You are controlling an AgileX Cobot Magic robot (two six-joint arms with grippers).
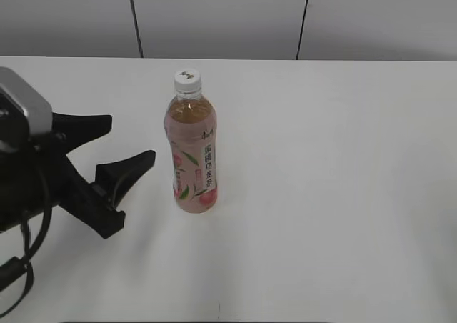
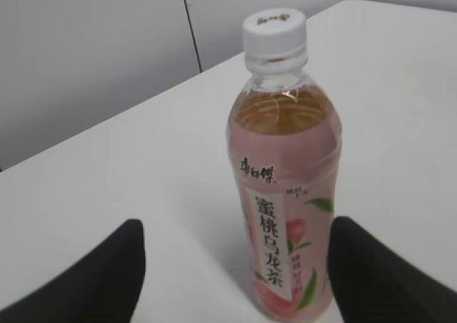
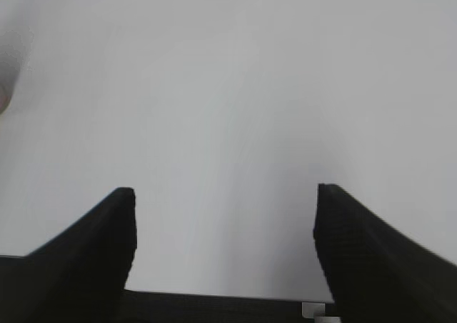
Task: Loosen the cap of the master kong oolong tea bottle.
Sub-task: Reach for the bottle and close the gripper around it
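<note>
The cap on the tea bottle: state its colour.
White, with a small dark mark on top; the cap shows best in the left wrist view.

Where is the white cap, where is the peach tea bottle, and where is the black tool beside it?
cap (image 1: pixel 188 79), exterior view, on its flat top.
peach tea bottle (image 1: pixel 193 162), exterior view, on the pink label.
left tool (image 1: pixel 121 144), exterior view, in the gap between its two open black fingertips.
</note>
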